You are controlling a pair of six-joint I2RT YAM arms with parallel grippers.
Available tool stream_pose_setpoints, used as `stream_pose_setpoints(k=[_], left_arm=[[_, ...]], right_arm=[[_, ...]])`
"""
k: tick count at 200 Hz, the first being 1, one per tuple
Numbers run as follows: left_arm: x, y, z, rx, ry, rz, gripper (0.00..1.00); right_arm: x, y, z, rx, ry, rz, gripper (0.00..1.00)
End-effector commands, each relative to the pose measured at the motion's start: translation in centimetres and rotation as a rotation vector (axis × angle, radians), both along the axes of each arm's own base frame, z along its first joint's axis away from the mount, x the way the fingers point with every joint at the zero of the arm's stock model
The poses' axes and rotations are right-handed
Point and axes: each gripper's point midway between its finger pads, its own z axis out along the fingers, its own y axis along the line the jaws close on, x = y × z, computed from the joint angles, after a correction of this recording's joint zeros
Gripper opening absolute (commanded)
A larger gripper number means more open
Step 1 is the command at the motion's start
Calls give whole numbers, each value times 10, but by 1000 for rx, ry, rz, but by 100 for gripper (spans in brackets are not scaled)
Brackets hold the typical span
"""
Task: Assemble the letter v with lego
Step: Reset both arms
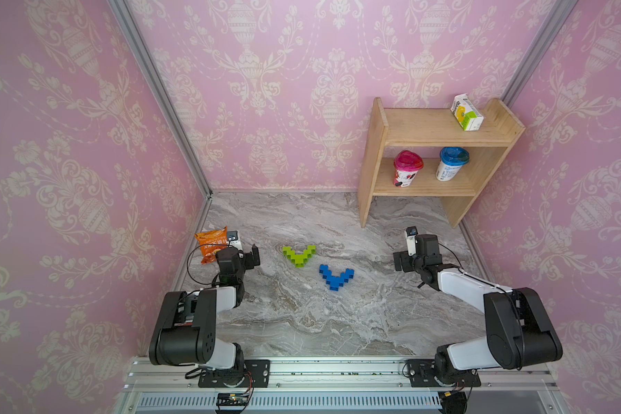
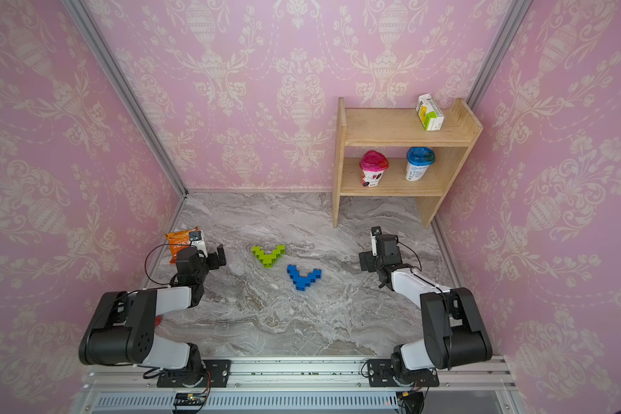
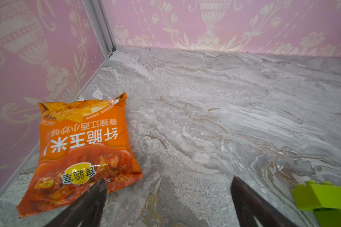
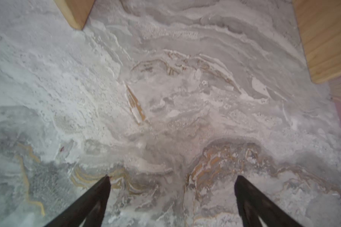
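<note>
Two V shapes of lego lie on the marble table in both top views. The lime green V is farther back and to the left. The blue V is nearer and to the right. My left gripper hovers left of the green V, open with nothing between its fingers; a corner of the green lego shows in the left wrist view. My right gripper is well right of the blue V, open and empty over bare marble.
An orange snack bag lies by the left wall, just beyond my left gripper. A wooden shelf stands at the back right with two cups and a carton. Pink walls close three sides.
</note>
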Motion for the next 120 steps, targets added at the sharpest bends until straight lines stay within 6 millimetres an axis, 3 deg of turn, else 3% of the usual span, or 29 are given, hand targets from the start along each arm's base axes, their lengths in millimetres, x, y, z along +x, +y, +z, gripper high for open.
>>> stream_pose_setpoints(k=[1,12,35,56,120], left_arm=[[6,-15,-11,-40,-57,-97,99],[5,-16,-13,-43,-31,-105,99],[4,-19,-13,-31,-42,-119,99],[5,-21,-15,-4,-28,-114,99],[7,-12,-15,-12,-23,-61,99]], right_arm=[[26,-2,19,49,-142,-37,100],[29,2,20,77,-187,-25,100],[20,-15,23,130,-265,-90,100],[12,-17,20,169,-362,-77,100],[9,-17,17,167,-336,-76,100]])
